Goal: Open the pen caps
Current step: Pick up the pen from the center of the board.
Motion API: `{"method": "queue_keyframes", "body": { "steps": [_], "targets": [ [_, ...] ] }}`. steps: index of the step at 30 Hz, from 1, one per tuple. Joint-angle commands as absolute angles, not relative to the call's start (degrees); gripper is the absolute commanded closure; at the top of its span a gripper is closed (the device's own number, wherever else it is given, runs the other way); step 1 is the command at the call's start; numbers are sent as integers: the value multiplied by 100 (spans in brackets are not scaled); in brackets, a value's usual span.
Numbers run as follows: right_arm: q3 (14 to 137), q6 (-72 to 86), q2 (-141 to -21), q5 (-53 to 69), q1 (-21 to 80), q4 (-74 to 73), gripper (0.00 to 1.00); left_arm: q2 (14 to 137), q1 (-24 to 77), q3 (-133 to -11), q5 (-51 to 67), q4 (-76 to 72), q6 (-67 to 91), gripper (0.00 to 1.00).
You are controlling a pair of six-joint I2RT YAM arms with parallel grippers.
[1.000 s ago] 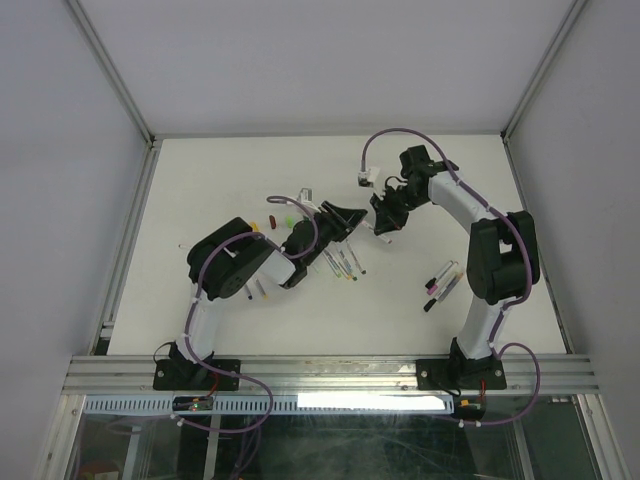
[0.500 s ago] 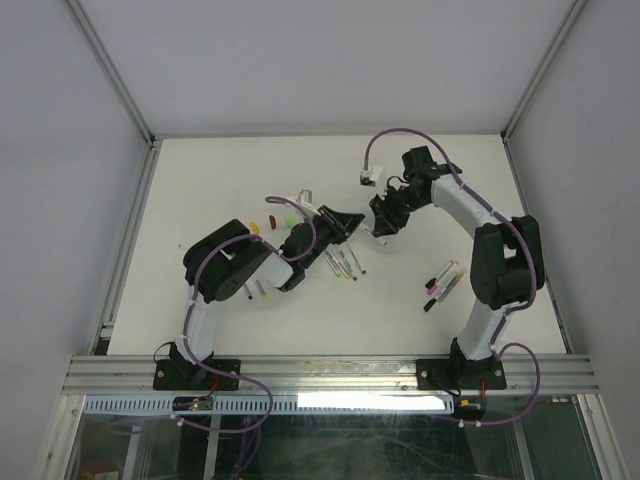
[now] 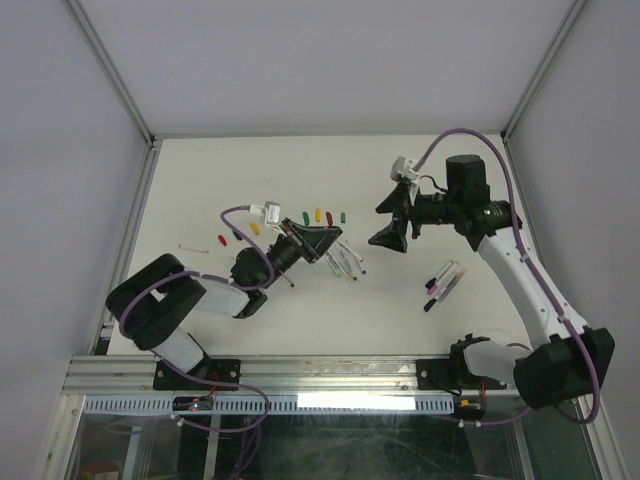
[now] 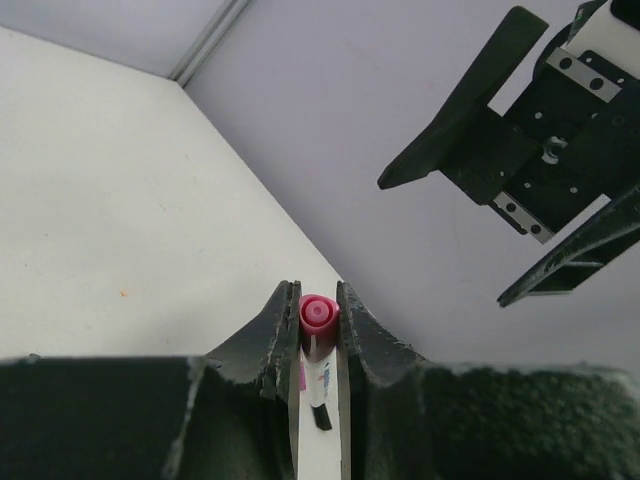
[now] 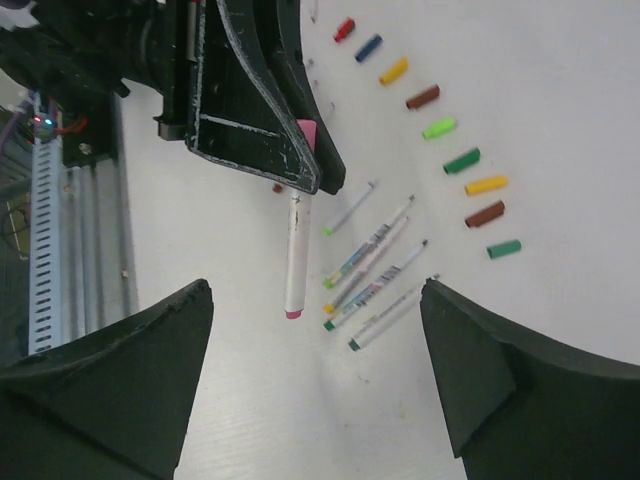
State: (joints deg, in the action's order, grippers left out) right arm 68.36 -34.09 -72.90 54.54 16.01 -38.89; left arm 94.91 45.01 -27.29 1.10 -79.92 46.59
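My left gripper [image 4: 317, 289] is shut on a white pen, its jaws pinching just below the pink pen cap [image 4: 318, 318], which is still on. In the right wrist view that pen's barrel [image 5: 296, 258] hangs out of the left gripper [image 5: 303, 160]. My right gripper [image 5: 315, 300] stands wide open and holds nothing, a short way right of the left gripper [image 3: 318, 240]; from above the right gripper [image 3: 386, 223] faces it. Loose pen caps lie in a row on the table: red [image 5: 344, 29], blue [image 5: 368, 48], yellow [image 5: 393, 71], brown [image 5: 423, 97], green [image 5: 461, 160].
Several uncapped pens [image 5: 372, 268] lie side by side below the grippers, also visible from above [image 3: 345, 263]. A few capped pens [image 3: 441, 280] lie at the right near the right arm. The white table [image 3: 200, 180] is walled in by grey panels.
The right gripper has opened and risen higher above the table. The left gripper closed on the pen, and the left arm has swung higher and leftward.
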Motion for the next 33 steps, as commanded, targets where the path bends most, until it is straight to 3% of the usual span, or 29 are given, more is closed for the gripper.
{"method": "queue_keyframes", "body": {
  "steps": [1,7,13,33],
  "targets": [
    [6019,-1959,-6370,6571,1594,-2014,11,8379,4483,-2077,692,-8316,3872,100],
    [4996,-1409,-6186,7322,1350,-1093,1,7333,4486,-1622,730,-7736,3815,100],
    [4480,-796,-6190,7244,1407,-302,1,7255,4550,-1419,641,-8020,4025,100],
    [4781,-1658,-6657,5741,2020,-1287,2,7471,4910,-1642,-347,-7831,4158,100]
  ]
}}
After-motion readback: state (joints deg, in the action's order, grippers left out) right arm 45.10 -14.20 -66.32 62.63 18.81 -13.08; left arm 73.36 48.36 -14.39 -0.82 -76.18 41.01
